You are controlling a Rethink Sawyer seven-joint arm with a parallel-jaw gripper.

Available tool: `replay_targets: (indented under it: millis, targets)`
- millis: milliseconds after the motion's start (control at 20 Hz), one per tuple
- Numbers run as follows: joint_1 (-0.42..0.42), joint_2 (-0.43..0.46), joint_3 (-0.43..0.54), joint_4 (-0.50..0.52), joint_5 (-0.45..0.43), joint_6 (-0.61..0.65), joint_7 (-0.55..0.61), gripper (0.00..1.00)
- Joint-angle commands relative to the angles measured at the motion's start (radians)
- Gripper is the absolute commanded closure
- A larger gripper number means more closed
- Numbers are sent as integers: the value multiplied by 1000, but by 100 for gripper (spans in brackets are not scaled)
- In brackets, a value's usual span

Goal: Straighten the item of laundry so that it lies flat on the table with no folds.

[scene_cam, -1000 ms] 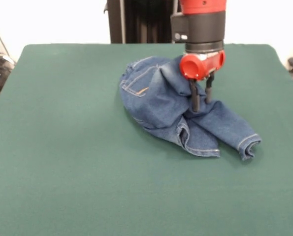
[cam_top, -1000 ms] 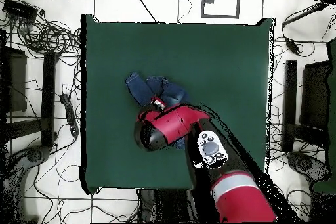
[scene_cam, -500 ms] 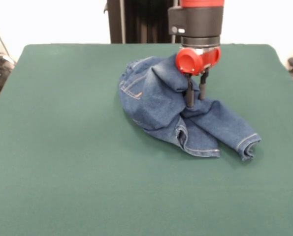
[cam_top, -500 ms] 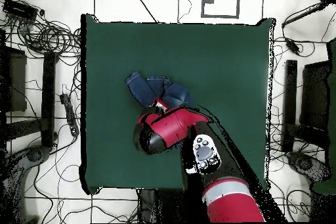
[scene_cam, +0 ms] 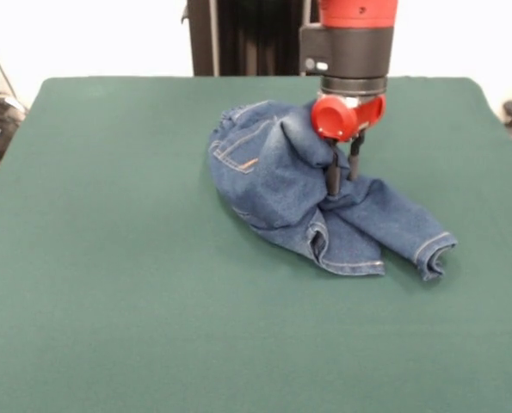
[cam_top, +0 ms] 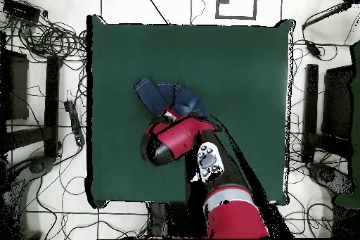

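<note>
The jeans [scene_cam: 277,176] lie crumpled in a heap at the far middle of the green table [scene_cam: 109,258], with both legs folded and pointing to the front right. My gripper [scene_cam: 342,179] comes down at a slight tilt onto the heap's right side. Its two dark fingers [scene_cam: 333,176] stand apart, down among the raised folds of denim. In the overhead view the jeans [cam_top: 165,95] show left of the table's middle [cam_top: 239,68], partly under the red arm head. There the gripper [cam_top: 169,115] is mostly hidden by the arm.
The arm's red and black wrist [scene_cam: 352,52] stands over the jeans. Cables and stands [cam_top: 49,40] lie on the floor round the table. Bare green cloth spreads on all sides of the jeans.
The gripper shifted slightly toward the table's far side and then a little back, staying on the same fold. In the overhead view the arm's lower links swung left. The jeans barely moved.
</note>
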Motion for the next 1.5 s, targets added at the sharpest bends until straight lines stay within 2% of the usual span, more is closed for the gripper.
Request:
replay_targets:
  millis: [50,350,400,950,1100,1300,1500]
  targets:
    - [37,131,-32,-4,46,-21,233,0]
    - [41,130,-40,5,69,-51,205,0]
    - [38,130,-40,11,83,-58,200,100]
    - [43,118,-39,45,107,-76,197,100]
    - [20,87,-4,100,137,-41,205,100]
    - [79,24,-69,175,183,-60,277,100]
    - [91,-44,-91,264,238,-16,285,100]
